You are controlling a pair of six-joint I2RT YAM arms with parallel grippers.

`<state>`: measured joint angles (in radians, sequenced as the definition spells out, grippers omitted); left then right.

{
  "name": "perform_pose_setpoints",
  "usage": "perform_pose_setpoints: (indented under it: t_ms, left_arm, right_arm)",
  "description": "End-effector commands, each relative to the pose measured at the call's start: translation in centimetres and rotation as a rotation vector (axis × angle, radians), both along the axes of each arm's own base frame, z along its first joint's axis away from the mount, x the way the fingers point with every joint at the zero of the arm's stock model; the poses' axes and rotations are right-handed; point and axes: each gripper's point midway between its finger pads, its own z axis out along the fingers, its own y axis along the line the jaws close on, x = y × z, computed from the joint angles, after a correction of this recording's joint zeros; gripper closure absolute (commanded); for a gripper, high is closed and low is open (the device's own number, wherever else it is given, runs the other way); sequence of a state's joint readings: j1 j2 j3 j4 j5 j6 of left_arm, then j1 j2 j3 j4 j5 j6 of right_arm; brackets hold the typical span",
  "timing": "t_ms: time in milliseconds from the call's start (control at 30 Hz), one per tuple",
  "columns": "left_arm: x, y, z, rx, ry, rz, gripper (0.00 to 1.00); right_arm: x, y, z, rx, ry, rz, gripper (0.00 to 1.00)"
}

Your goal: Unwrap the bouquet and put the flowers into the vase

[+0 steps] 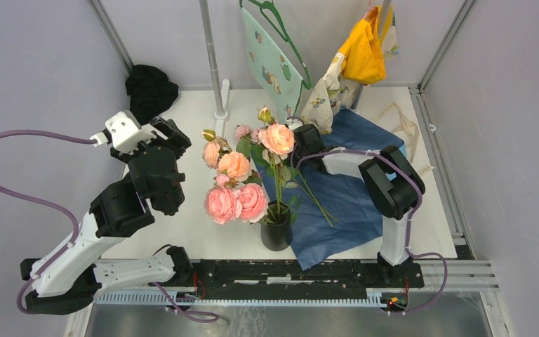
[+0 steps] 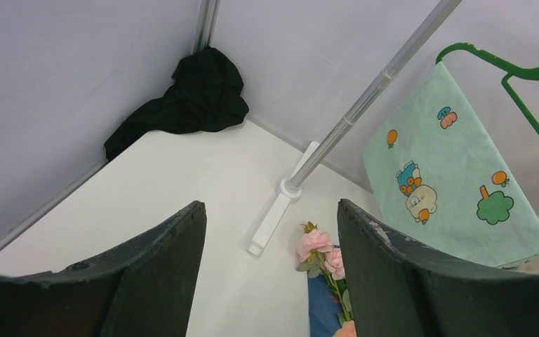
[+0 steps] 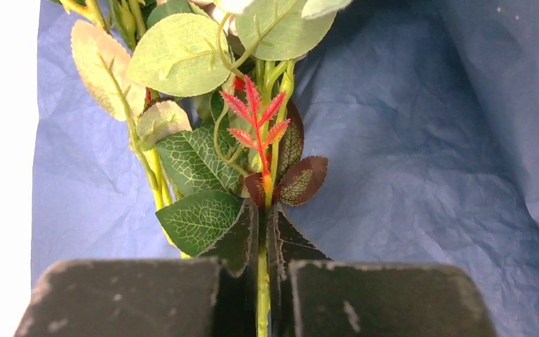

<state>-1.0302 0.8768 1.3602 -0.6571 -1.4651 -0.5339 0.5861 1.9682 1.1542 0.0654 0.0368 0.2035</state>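
Note:
The black vase [image 1: 276, 234] stands at the near edge of the spread blue wrapping paper [image 1: 354, 196]. Several pink and peach flowers [image 1: 237, 200] stand in it. More flowers [image 1: 251, 130] lie at the paper's far left edge, and they also show in the left wrist view as flowers [image 2: 317, 242]. My right gripper [image 1: 299, 142] is low over the paper. It is shut on one thin green flower stem [image 3: 262, 281], with green leaves [image 3: 200, 217] just ahead of the right gripper [image 3: 262, 239]. My left gripper [image 1: 174, 133] hovers left of the flowers. The left gripper [image 2: 270, 210] is open and holds nothing.
A black cloth heap [image 1: 150, 89] lies in the far left corner. A metal pole [image 1: 213, 56] rises from a white foot [image 1: 221, 98]. A pale green patterned cloth on a green hanger [image 1: 275, 60] and a yellow cloth [image 1: 363, 53] hang at the back. A cream ribbon [image 1: 403, 119] lies far right.

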Motion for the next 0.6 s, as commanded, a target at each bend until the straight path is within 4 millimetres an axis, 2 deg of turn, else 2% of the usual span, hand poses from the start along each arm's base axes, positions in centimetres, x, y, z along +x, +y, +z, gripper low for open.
perform_pose_setpoints:
  t_ms: [0,567]
  left_arm:
    - [-0.3,0.6,0.4,-0.044,-0.03,0.029,0.25]
    - [-0.4,0.6,0.5,-0.061,-0.035,0.011,0.25]
  right_arm:
    - [-0.3,-0.8,3.0,0.022,-0.053,-0.019,1.0]
    - [-9.9,-6.7,8.8,0.113,-0.137,-0.027,1.0]
